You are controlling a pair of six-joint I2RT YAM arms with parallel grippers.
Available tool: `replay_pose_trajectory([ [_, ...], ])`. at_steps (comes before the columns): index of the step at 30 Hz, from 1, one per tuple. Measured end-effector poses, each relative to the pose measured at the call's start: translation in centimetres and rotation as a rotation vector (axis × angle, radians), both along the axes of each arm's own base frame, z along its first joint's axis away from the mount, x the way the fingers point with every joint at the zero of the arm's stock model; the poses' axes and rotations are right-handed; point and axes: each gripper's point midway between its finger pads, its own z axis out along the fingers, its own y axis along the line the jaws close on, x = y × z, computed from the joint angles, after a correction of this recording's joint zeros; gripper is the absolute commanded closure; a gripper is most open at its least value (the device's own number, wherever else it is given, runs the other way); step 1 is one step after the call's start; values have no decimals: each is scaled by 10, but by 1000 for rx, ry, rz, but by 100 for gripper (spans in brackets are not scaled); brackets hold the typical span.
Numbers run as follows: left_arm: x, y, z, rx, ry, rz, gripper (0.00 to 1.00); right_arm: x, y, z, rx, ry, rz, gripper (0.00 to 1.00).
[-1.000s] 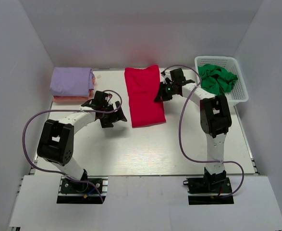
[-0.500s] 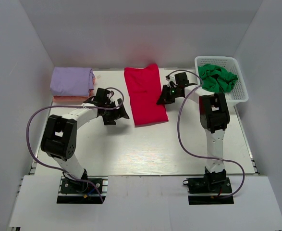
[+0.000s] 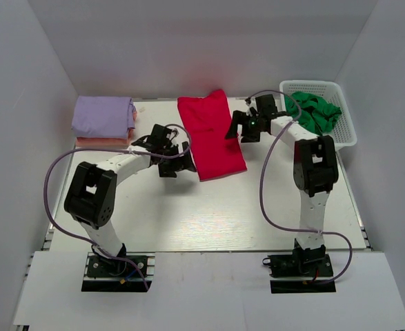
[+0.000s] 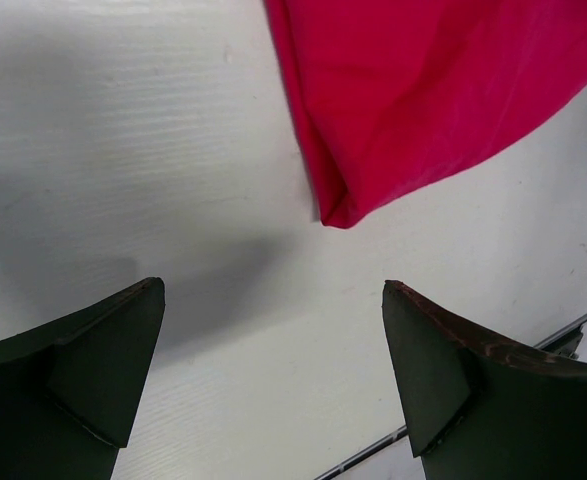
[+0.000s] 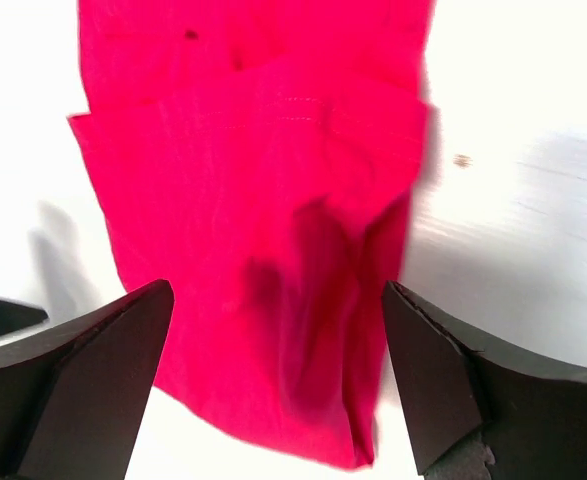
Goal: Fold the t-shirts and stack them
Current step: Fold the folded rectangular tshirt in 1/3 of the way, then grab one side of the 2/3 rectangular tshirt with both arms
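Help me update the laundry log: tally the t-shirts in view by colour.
Red t-shirt: 1
Lavender t-shirt: 1
Peach t-shirt: 1
Green t-shirt, one crumpled bundle in the basket: 1
Total: 4

Enclosure: 3 plain white walls, namely back wall (image 3: 202, 48), left wall (image 3: 16, 152) and right wall (image 3: 392, 152), rise around a white worktop (image 3: 209, 214). Worktop surface matt, faintly grained, with a few small marks. A white panel (image 3: 209, 293) lies along its near edge. Lighting even and diffuse; shadows soft.
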Motion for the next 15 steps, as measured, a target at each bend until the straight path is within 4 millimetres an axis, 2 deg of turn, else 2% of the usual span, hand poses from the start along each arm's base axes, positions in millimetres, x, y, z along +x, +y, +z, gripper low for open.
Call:
replay_pose_trajectory([
  [5, -9, -9, -2, 14, 2, -31, 0, 3, -10, 41, -30, -89, -37, 10],
  [8, -10, -12, -2, 19, -2, -38, 0, 0, -5, 61, -2, -129, 1, 10],
  [12, -10, -14, -1, 20, -8, -41, 0, -9, 9, 66, 74, -124, 78, 10],
  [15, -11, -15, -1, 20, -7, -39, 0, -12, 18, 54, 124, -100, 126, 10],
])
